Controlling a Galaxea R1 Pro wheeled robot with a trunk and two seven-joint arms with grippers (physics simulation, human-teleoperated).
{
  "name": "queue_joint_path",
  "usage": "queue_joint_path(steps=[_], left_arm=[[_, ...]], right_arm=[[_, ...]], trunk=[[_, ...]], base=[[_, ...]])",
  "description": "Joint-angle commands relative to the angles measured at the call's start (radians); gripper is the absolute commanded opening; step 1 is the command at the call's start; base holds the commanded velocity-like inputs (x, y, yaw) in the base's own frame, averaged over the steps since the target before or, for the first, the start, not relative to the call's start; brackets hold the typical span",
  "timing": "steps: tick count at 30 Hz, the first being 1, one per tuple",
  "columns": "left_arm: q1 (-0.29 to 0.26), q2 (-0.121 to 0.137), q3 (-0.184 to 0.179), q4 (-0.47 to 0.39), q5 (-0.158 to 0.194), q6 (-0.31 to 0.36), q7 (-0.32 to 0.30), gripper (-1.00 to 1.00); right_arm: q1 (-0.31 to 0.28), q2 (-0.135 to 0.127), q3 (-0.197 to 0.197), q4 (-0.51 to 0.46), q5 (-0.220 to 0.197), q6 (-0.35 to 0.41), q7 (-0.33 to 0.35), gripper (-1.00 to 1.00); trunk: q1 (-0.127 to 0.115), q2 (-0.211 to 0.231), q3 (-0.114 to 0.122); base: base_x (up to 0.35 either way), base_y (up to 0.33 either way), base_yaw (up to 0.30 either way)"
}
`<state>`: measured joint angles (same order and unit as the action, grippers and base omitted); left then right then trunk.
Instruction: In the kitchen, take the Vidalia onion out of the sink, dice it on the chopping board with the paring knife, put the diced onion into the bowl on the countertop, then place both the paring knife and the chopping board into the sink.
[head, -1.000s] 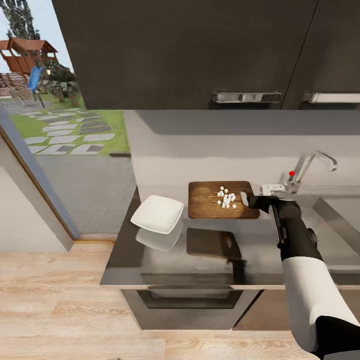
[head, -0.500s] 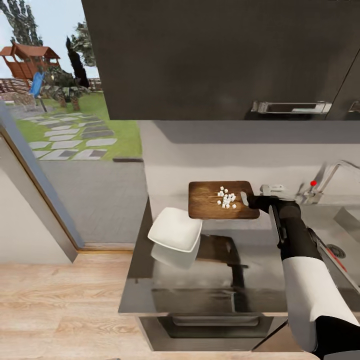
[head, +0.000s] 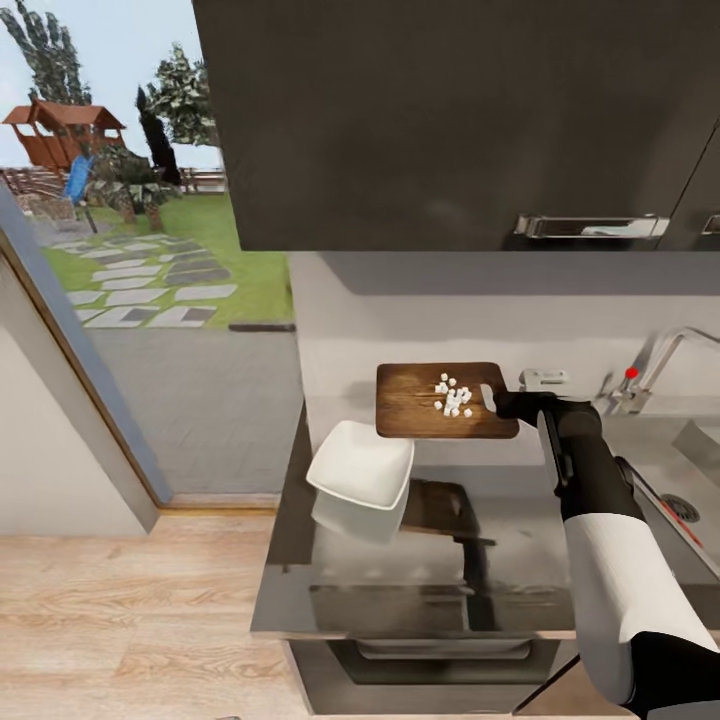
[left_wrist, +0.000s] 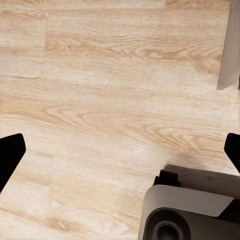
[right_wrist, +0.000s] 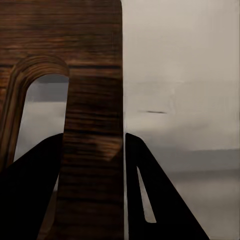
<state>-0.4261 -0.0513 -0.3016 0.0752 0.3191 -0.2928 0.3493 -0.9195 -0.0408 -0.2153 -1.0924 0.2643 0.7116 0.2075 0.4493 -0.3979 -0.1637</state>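
Head view: as the camera has swung, the white squarish bowl (head: 361, 465) has drawn under the 7 o'clock corner of the brown wooden chopping board (head: 420, 402), clamped with white onion dice (head: 453, 395) in the right gripper (head: 502, 402), nearly ready to tip.

Brown, dark-grained board (head: 420, 402); white onion dice (head: 454, 395); white bowl (head: 361, 463); grey reflective surface (head: 520, 560); red tap knob (head: 631, 373).

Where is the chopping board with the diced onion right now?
In the head view, the chopping board is held level above the countertop by the right gripper at its handle end, just right of the white bowl, diced onion on top.
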Motion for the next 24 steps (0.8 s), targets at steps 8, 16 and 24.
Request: queue_joint_path(steps=[8, 16, 24], left_arm=[[-0.002, -0.001, -0.008, 0.004, 0.008, -0.006, 0.000, 1.00], [-0.002, -0.001, -0.008, 0.004, 0.008, -0.006, 0.000, 1.00], [-0.002, -0.001, -0.008, 0.004, 0.008, -0.006, -0.001, 1.00]], right_arm=[[-0.001, 0.000, -0.001, 0.003, 0.015, 0.010, 0.009, -1.00], [-0.001, -0.003, -0.003, 0.039, 0.065, 0.008, 0.012, -1.00], [-0.001, -0.003, -0.001, 0.039, 0.098, 0.008, 0.013, -1.00]], trunk=[[0.001, -0.002, 0.004], [0.001, -0.002, 0.004], [0.001, -0.002, 0.004]], base=[[0.000, 0.088, 0.000], [0.000, 0.006, 0.000], [0.000, 0.000, 0.000]])
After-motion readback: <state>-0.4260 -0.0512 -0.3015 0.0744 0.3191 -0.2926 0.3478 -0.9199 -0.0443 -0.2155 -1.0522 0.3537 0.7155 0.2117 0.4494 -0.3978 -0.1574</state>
